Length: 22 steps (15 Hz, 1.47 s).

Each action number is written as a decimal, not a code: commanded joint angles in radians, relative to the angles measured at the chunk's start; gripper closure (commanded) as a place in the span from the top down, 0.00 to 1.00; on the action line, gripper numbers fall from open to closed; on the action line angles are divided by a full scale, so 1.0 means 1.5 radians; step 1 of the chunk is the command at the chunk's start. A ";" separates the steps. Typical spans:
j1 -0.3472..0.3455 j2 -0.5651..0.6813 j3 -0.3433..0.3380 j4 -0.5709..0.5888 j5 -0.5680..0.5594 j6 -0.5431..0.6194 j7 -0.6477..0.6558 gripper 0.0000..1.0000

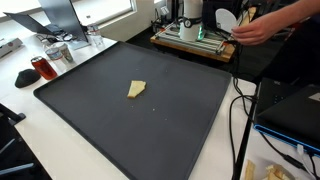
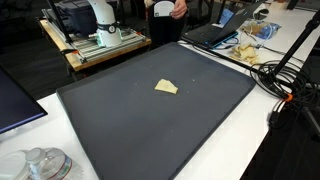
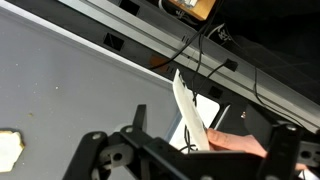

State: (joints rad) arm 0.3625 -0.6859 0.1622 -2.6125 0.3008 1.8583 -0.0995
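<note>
Visibly, end effector (image 3: pixel 190 165) spread apart beside white plate (image 3: pixel 189 112) in a hand (image 3: pixel 245 146), yellow wedge (image 1: pixel 136 89) on black mat (image 1: pixel 95 105).

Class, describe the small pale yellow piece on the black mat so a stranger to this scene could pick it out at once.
Find the big black mat that covers most of the white table. Near its middle lies a small pale yellow wedge-shaped piece. It is the only thing lying on the mat.

Bright, even indoor light, soft shadows; wrist view's foreground blurred
</note>
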 commanded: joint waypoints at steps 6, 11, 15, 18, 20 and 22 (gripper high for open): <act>0.008 0.013 -0.024 0.017 0.019 0.020 -0.113 1.00; 0.010 0.022 -0.020 0.020 0.018 0.033 -0.138 0.59; 0.013 0.024 -0.020 0.018 0.018 0.040 -0.143 0.30; 0.012 0.027 -0.020 0.018 0.015 0.040 -0.145 0.09; 0.012 0.030 -0.020 0.020 0.013 0.040 -0.147 0.02; 0.011 0.031 -0.020 0.021 0.011 0.039 -0.149 0.00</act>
State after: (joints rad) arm 0.3725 -0.6579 0.1389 -2.5987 0.3028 1.9149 -0.2999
